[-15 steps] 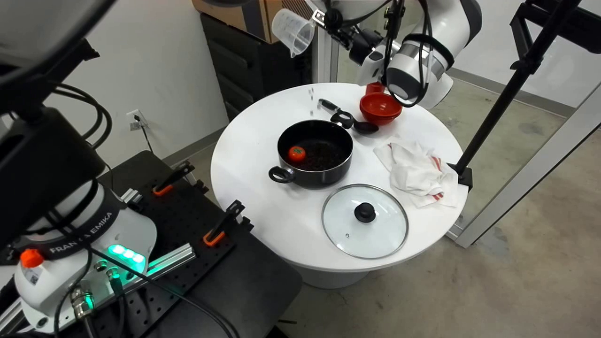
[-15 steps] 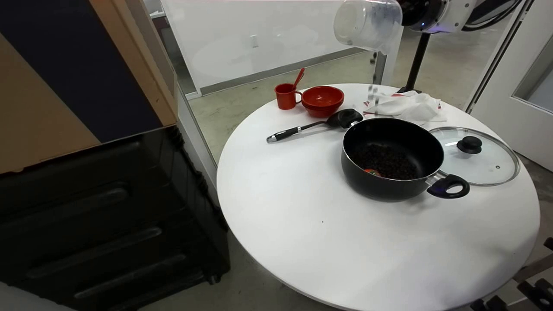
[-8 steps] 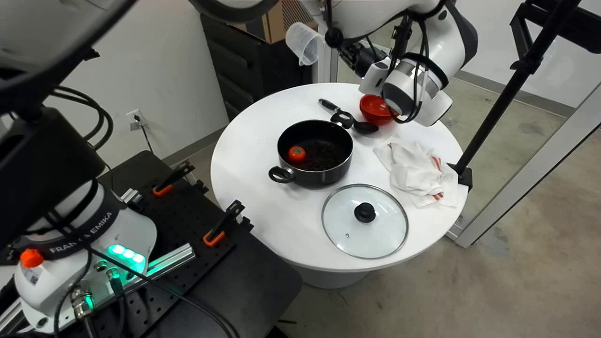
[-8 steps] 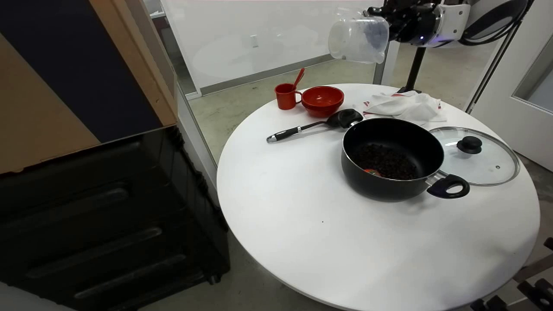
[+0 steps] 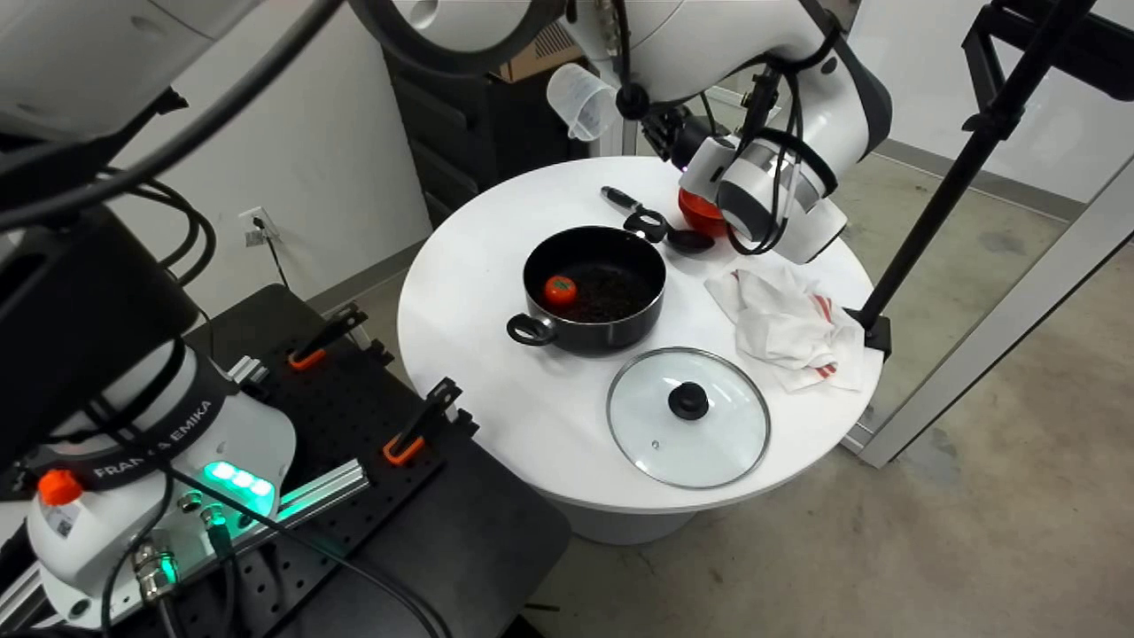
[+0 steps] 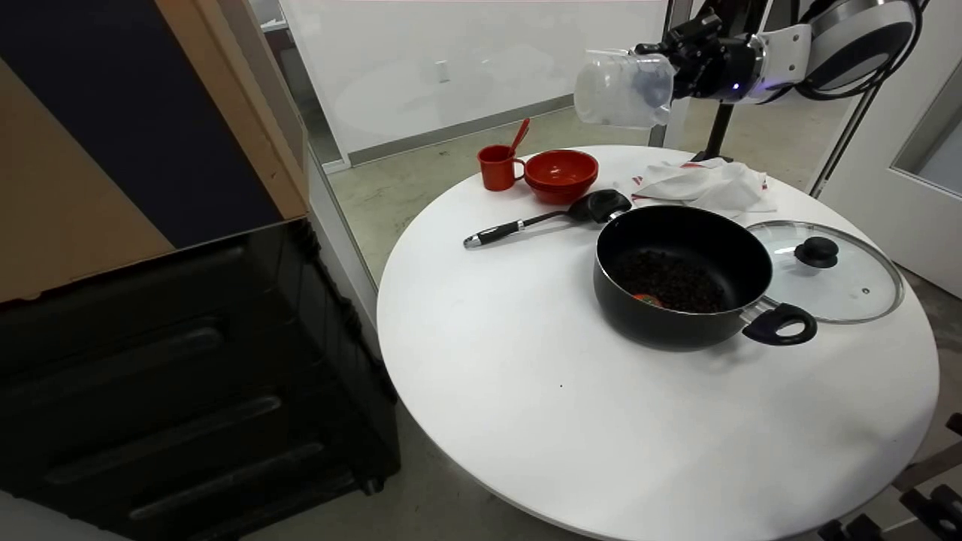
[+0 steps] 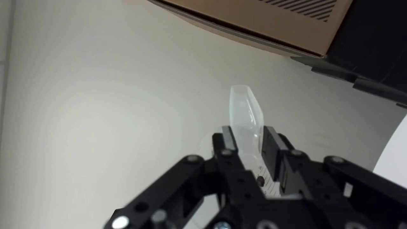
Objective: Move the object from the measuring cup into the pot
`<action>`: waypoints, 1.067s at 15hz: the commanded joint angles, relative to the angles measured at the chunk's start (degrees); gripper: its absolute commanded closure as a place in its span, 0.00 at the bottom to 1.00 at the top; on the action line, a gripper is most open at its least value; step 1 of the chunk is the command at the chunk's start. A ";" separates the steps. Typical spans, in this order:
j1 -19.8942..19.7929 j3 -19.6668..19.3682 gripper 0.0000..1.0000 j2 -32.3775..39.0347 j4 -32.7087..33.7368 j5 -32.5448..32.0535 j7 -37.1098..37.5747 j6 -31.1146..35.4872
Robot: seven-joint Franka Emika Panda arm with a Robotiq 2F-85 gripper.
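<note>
The measuring cup, a clear plastic cup with printed scale marks, shows in both exterior views. It lies on its side in the air, above and behind the pot. My gripper is shut on its handle. In the wrist view one dark bean shows at the scale marks. The black pot stands on the table, also seen in an exterior view. A heap of dark beans and a red tomato lie in it.
A glass lid lies beside the pot, with a white towel near it. A black ladle, red bowls and a red mug stand behind the pot. A cardboard box shows in the wrist view.
The gripper and measuring cup have moved lower, and the cup lies closer to level. Dark bits were falling from the cup one second ago; none fall now.
</note>
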 commanded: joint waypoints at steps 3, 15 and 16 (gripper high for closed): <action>4.91 -1.83 0.93 -1.58 0.06 -10.30 -9.88 -0.65; 18.46 0.23 0.93 -11.79 -10.55 -28.63 -39.43 4.44; 18.99 0.67 0.93 -12.93 -11.68 -29.19 -42.16 4.95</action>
